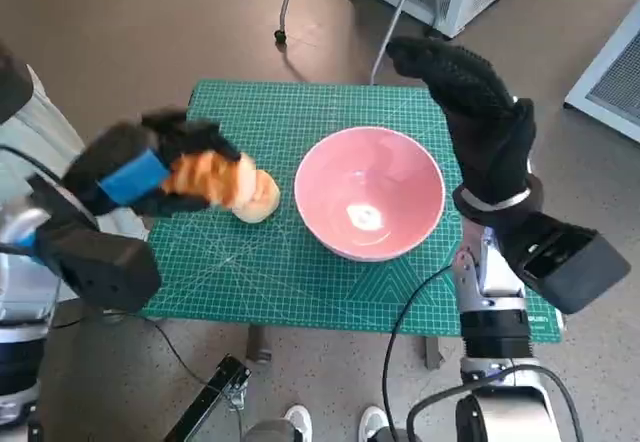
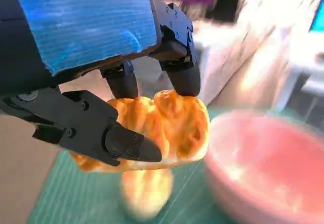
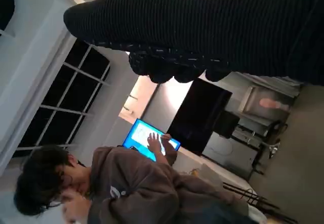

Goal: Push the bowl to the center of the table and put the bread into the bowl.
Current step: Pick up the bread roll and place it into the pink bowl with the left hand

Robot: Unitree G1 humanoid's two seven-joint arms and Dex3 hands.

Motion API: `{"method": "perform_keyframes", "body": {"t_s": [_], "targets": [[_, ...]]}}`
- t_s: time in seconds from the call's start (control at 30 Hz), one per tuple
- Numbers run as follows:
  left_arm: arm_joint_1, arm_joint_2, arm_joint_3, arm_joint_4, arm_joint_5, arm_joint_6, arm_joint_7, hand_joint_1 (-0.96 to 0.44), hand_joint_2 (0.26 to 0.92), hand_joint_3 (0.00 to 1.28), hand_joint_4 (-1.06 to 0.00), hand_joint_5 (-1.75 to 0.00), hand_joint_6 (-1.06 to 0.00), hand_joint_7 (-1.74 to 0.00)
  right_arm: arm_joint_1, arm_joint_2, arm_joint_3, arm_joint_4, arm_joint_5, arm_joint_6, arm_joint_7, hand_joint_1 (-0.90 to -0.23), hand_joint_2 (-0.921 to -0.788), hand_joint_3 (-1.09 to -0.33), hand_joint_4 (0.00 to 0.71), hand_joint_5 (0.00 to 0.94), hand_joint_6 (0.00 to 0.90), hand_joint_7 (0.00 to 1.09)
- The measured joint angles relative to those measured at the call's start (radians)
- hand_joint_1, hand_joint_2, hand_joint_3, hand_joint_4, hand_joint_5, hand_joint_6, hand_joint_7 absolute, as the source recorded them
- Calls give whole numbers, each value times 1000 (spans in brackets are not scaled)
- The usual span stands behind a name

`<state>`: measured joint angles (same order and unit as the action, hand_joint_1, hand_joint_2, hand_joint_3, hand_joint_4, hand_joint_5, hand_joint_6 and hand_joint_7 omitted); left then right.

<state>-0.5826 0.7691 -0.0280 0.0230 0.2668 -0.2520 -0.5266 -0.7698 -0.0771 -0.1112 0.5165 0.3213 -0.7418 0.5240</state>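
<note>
Left robot hand (image 1: 150,172), black with blue tape over its back, raised above the desk (image 1: 270,272) and closed round a piece of bread (image 1: 205,174); thumb (image 2: 101,133) under the golden crust, fingers (image 2: 185,77) on top. Right robot hand (image 1: 480,122) in its knitted glove, lifted upright just beside the bowl's right rim, fingers together, holding nothing. Green cutting mat (image 1: 250,112) spread over the desk top. Pink bowl (image 1: 369,194) standing upright near the mat's middle, just right of the held bread. Second piece of bread (image 1: 258,197) lying on the mat below the left robot hand, close to the bowl's left side. Person in a brown hooded top (image 3: 131,188) in the right wrist view.
</note>
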Motion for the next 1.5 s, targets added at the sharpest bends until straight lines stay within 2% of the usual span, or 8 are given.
{"method": "perform_keyframes", "body": {"t_s": [0.43, 1.03, 1.1, 1.17, 1.2, 1.3, 1.4, 1.5], "targets": [[-229, -190, -138, 43, 90, 48, 41, 0, 920, 160, -531, -1318, -578, -1235, 1, -1, -10, 14, 19, -6, 18, -682, -921, -754, 324, 10, -1, 941], [-445, -436, -321, 562, 212, -82, 187, -1, 920, 148, -580, -1255, -555, -1278, 10, -12, -31, 17, 35, -13, 34, -694, -921, -734, 326, 12, 9, 928], [-450, -450, -333, 599, 220, -83, 186, -1, 920, 178, -531, -1297, -534, -1303, 13, -12, -34, 17, 36, -13, 36, -696, -921, -730, 327, 13, 15, 921], [-456, -461, -346, 628, 226, -72, 174, -1, 921, 272, -388, -1401, -468, -1404, 15, -12, -38, 17, 37, -13, 36, -699, -921, -728, 328, 13, 17, 916], [-457, -465, -351, 636, 229, -62, 162, -31, 880, 287, -267, -1097, -340, -1198, 16, -13, -39, 16, 36, -13, 36, -700, -921, -728, 328, 13, 17, 913], [-457, -472, -363, 643, 229, -16, 103, -75, 825, 239, -155, -448, -147, -795, 20, -13, -40, 13, 36, -13, 35, -702, -921, -730, 328, 13, 15, 907], [-457, -473, -372, 635, 229, 46, 27, -103, 801, 182, -126, -175, -75, -639, 23, -14, -41, 11, 32, -15, 33, -705, -921, -734, 329, 14, 12, 900], [-456, -469, -373, 613, 223, 96, -39, -122, 799, 143, -125, -75, -77, -574, 27, -15, -42, 8, 27, -19, 30, -705, -921, -741, 329, 14, 11, 896]]}}
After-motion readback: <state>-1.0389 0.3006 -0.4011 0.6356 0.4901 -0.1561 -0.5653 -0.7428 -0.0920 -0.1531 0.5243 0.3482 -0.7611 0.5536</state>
